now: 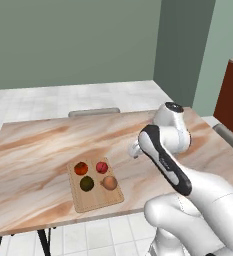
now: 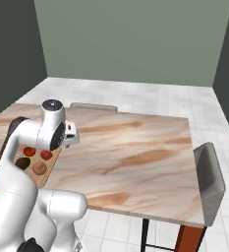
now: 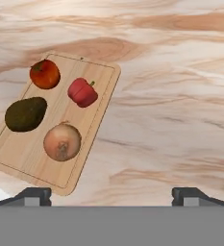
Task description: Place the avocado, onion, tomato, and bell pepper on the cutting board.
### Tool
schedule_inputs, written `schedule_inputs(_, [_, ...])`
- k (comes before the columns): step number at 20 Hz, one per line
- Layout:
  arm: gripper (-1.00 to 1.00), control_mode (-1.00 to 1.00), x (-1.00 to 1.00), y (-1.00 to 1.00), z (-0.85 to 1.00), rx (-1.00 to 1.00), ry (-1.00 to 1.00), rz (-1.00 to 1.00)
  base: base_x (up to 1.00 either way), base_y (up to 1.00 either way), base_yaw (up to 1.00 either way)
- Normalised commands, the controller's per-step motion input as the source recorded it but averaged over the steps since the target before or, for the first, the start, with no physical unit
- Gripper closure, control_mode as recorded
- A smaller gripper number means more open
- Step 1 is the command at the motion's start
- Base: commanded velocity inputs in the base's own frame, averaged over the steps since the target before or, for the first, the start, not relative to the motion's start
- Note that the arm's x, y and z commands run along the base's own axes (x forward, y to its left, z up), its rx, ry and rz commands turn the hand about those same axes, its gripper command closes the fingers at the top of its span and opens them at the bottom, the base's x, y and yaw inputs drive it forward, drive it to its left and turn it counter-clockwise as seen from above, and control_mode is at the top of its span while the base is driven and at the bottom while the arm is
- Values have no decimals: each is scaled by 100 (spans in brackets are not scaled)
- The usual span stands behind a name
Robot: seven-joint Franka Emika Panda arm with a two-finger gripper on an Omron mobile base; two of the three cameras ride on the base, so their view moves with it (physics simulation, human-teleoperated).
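All four vegetables sit on the cutting board [image 3: 96, 108], which lies flat on the marble-patterned bench [image 1: 38, 145] near its front edge. In the hand view, the tomato [image 3: 44, 74] takes one far corner, the bell pepper [image 3: 82, 92] is just beside it, the avocado [image 3: 25, 114] lies nearer on the left, and the onion [image 3: 62, 141] rests next to the avocado. None of them touch each other. The gripper [image 3: 111, 194] hangs above the bench, just right of the board, and its jaws stand wide apart with nothing between them. A grey chair [image 2: 209, 179] stands at the right end of the bench.
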Motion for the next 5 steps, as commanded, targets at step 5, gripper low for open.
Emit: schedule_inputs(5, [-100, -100, -17, -56, 16, 14, -20, 0, 0, 0, 0])
